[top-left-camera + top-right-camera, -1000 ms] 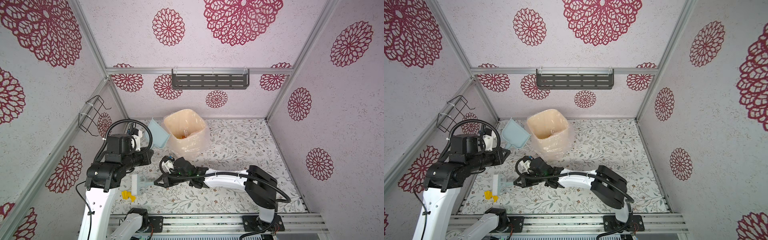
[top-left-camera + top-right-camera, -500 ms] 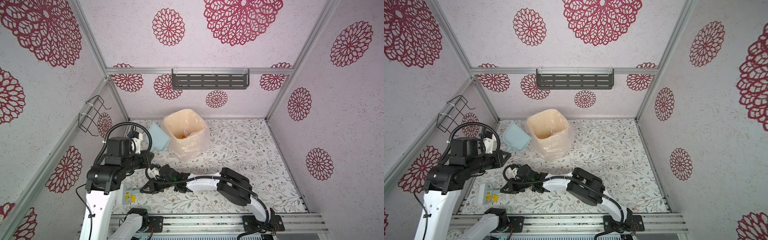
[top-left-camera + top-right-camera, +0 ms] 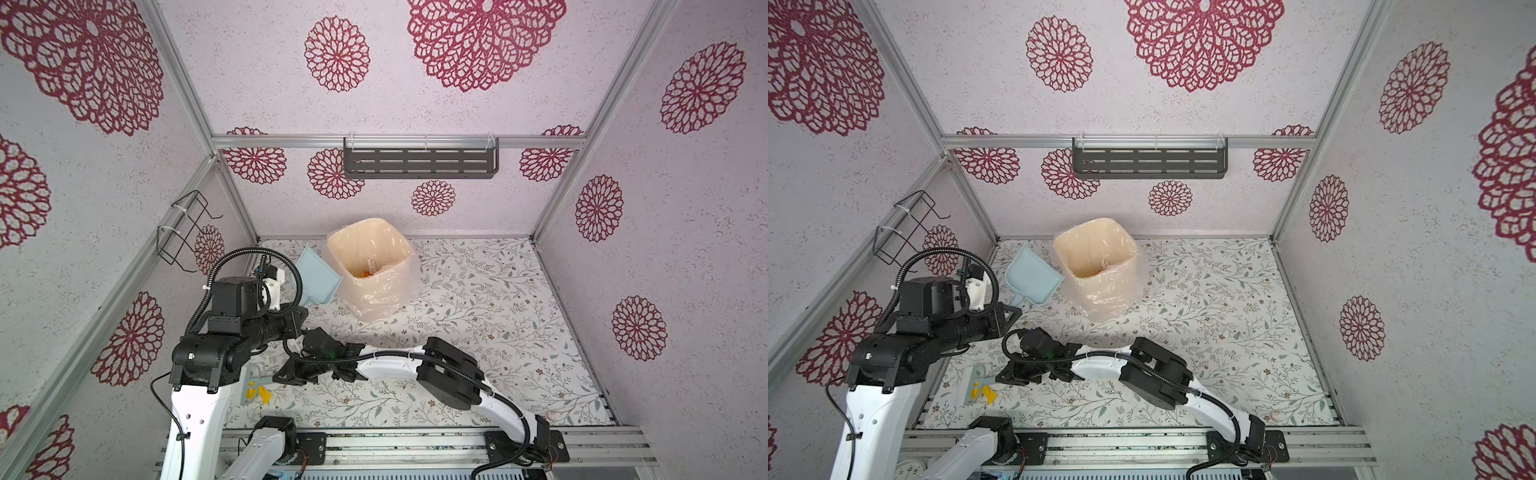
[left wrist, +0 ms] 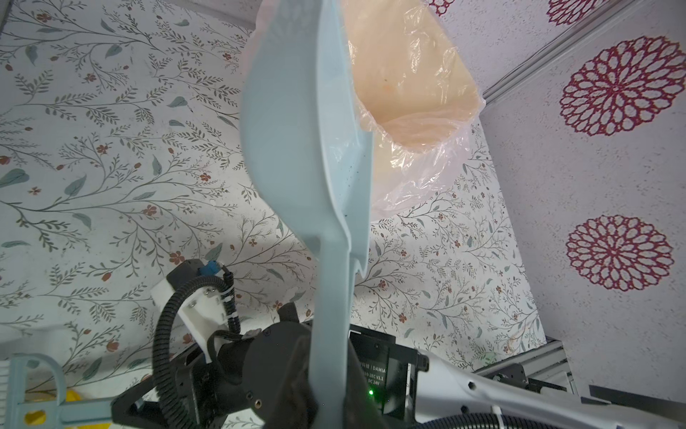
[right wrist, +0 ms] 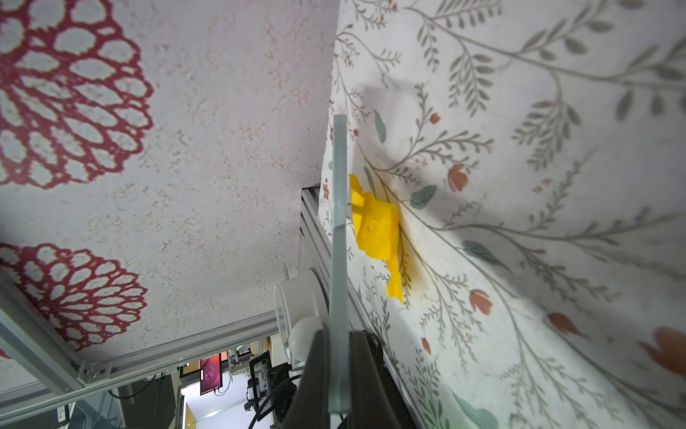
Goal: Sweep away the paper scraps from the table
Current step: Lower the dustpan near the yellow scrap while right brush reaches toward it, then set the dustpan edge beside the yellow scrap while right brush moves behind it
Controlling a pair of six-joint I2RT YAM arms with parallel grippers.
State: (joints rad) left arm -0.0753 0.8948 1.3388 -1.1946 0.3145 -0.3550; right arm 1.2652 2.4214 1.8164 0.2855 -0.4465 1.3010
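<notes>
Bright even light, soft shadows on the table (image 3: 498, 311), top views sharp, wrist close-ups blurred.

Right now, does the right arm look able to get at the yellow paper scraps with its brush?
Likely yes: the right gripper is shut on the brush, which sits beside the yellow scraps, nothing between them.

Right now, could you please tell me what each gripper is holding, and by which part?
The left gripper is shut on the dustpan by its handle; the right gripper is shut on the brush by its handle.
</notes>
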